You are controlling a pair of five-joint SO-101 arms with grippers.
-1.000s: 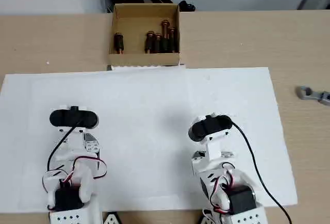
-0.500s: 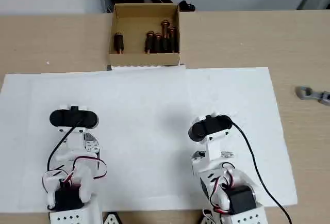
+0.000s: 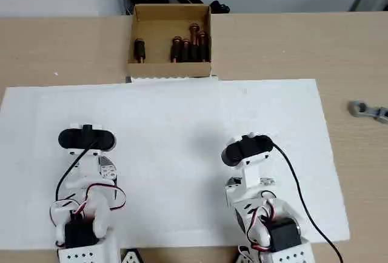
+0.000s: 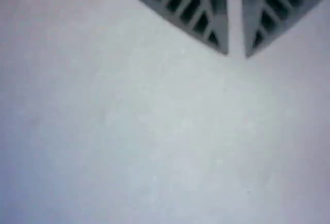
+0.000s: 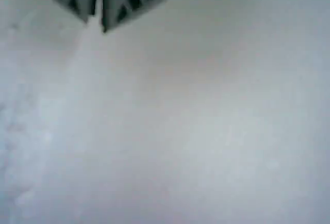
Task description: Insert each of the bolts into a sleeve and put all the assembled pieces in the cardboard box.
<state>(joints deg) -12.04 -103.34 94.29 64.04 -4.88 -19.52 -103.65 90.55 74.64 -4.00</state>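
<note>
Your bolt-and-sleeve pieces (image 3: 190,48) already lie in the cardboard box (image 3: 170,69). Four are bunched toward one side and a single piece (image 3: 139,49) lies apart near the other wall. The box sits on the worktop (image 3: 60,45), well ahead of both claws and just past the far edge of the white paper sheet (image 3: 182,123), roughly between the two folded arms. Your left claw (image 4: 234,53) is clenched on nothing, its tip close over the bare paper. Your right claw (image 5: 99,25) is likewise clenched and holds nothing, also low over the paper. A small metal tool (image 3: 364,110) lies on the worktop off to the side of the sheet, well apart from both claws.
</note>
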